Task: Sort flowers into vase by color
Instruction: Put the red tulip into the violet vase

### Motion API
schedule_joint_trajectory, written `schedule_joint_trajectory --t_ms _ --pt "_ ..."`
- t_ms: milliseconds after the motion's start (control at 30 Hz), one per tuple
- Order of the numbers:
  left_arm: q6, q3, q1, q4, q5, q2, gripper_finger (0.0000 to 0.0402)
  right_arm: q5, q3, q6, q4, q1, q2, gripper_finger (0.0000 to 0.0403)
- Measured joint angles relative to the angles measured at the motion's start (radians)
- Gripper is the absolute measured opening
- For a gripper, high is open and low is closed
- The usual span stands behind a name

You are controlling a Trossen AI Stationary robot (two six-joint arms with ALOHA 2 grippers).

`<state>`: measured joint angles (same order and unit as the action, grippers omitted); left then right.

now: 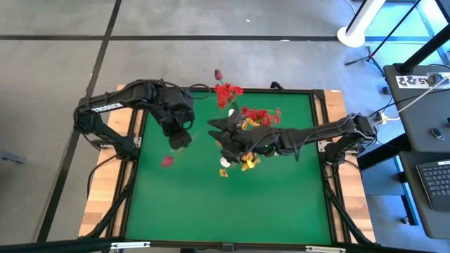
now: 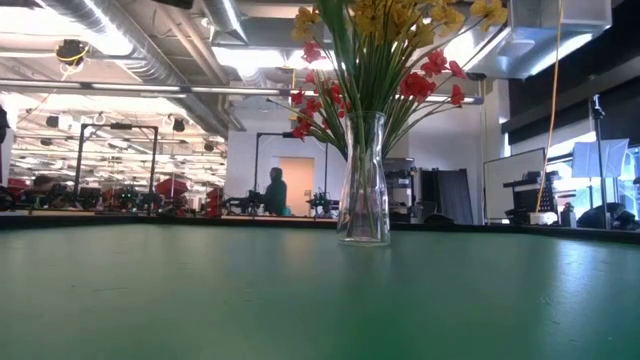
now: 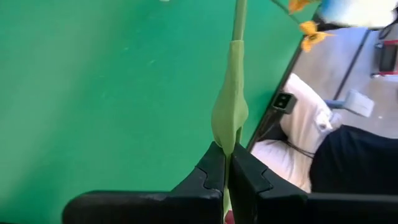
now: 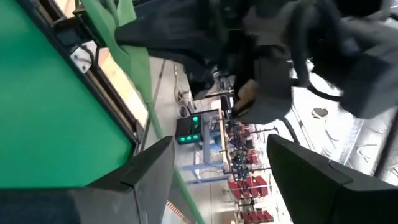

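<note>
A clear glass vase (image 2: pixel 363 180) stands mid-table and holds yellow (image 2: pixel 385 15) and red flowers (image 2: pixel 430 80). In the high view the right arm covers the vase; red blossoms (image 1: pixel 228 93), yellow ones (image 1: pixel 247 163) and a dark bud (image 1: pixel 218 74) spread around it. My left gripper (image 1: pixel 179 139) (image 3: pixel 225 149), left of the vase, is shut on a green-stemmed flower whose pink-maroon bud (image 1: pixel 167 161) shows beside it. My right gripper (image 1: pixel 223 133) (image 4: pixel 217 149) is open next to the bouquet. A green stem (image 4: pixel 146 93) slants across just beyond its fingers; I cannot tell if it touches them. My left gripper pinches the flower's green stem between its two fingertips, just below a thicker leaf-like sheath (image 3: pixel 229 121). The fingers slant downward, and the stem runs on past their tips toward the bouquet. The flower is lifted clear of the green mat.
The green mat (image 1: pixel 232 204) lies bare across its near half. A wooden frame (image 1: pixel 105 190) borders it on the left and right. Beyond the right edge are a desk with a keyboard (image 1: pixel 436 179) and a white stand base (image 1: pixel 355 31).
</note>
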<state>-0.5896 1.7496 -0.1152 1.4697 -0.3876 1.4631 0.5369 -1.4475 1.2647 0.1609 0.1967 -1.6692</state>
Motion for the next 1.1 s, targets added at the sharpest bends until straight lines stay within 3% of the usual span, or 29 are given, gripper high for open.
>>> schedule_joint_trajectory --t_ms 500,633,967,1100 --pt "-0.007 0.080 0.008 -0.078 -0.045 -0.002 0.0000 0.006 0.000 -0.002 -0.024 0.000 -0.012 0.0246" --pt "-0.006 0.080 0.019 -0.081 -0.046 0.000 0.0000 0.004 0.000 -0.021 -0.031 0.000 -0.012 0.0203" --pt "-0.006 0.080 0.020 -0.079 -0.046 0.000 0.0000 0.011 0.000 -0.037 -0.033 0.000 -0.012 0.0042" --pt "-0.006 0.080 0.020 -0.080 -0.048 0.000 0.0000 0.021 0.001 -0.036 -0.042 0.000 -0.012 0.0007"
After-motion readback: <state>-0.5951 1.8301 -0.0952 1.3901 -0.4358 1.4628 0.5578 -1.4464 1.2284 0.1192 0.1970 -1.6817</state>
